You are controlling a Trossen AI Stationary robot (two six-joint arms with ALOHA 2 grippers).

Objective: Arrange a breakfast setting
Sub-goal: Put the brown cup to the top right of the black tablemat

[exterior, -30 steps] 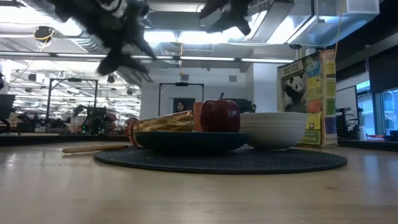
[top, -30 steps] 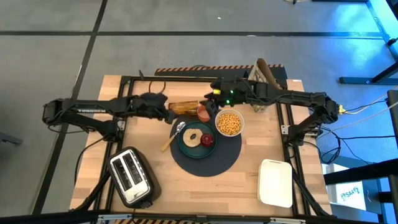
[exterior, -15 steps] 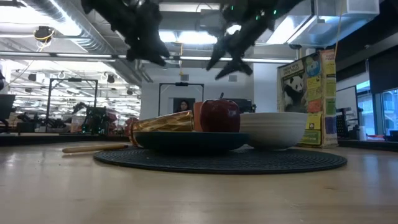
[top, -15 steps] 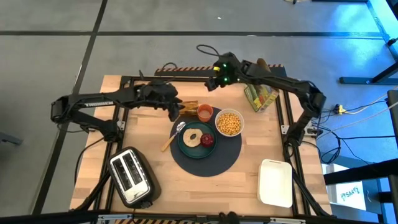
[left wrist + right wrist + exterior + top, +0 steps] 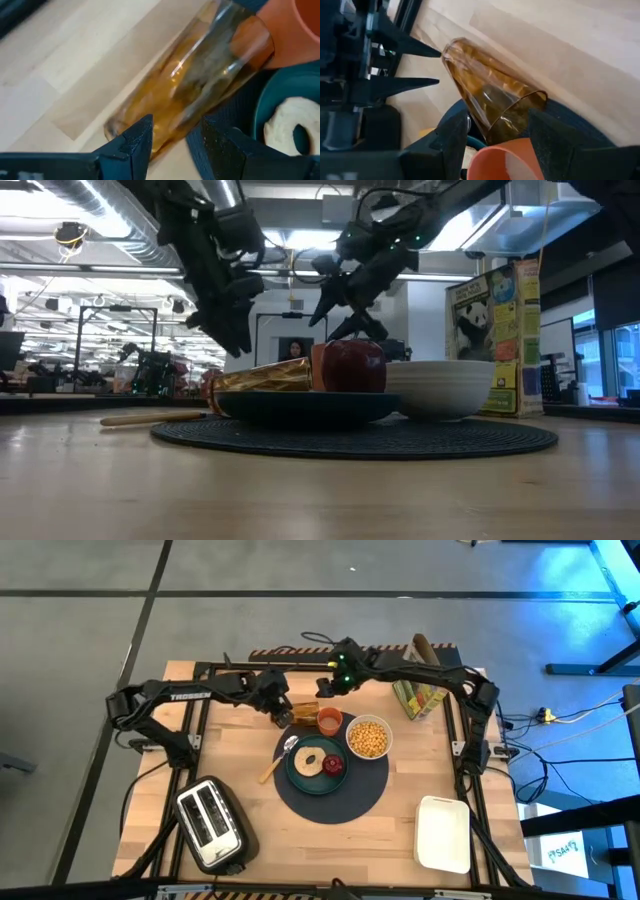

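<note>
The tall amber glass (image 5: pixel 304 712) lies on its side on the wood, its rim end at the edge of the dark-blue mat (image 5: pixel 345 802), next to the small orange cup (image 5: pixel 329 722). My left gripper (image 5: pixel 284 715) is open, its fingers on either side of the glass's base end (image 5: pixel 131 129) and, in the low view, just above it (image 5: pixel 236 338). My right gripper (image 5: pixel 326 692) is open above the rim end (image 5: pixel 516 114). The teal plate (image 5: pixel 300 778) holds the bagel (image 5: pixel 309 757) and red fruit (image 5: pixel 333 764). The spoon (image 5: pixel 278 758) lies beside the plate, to its left.
The white bowl (image 5: pixel 368 737) of cereal stands on the mat right of the cup. A cereal box (image 5: pixel 420 690) stands at the far right. The toaster (image 5: pixel 211 822) is at the near left and the white tray (image 5: pixel 443 832) at the near right.
Both grippers have come down from high above the table toward the lying amber glass. The left has closed in on its base end and the right on its rim end. The glass and the rest of the setting have stayed where they were.
</note>
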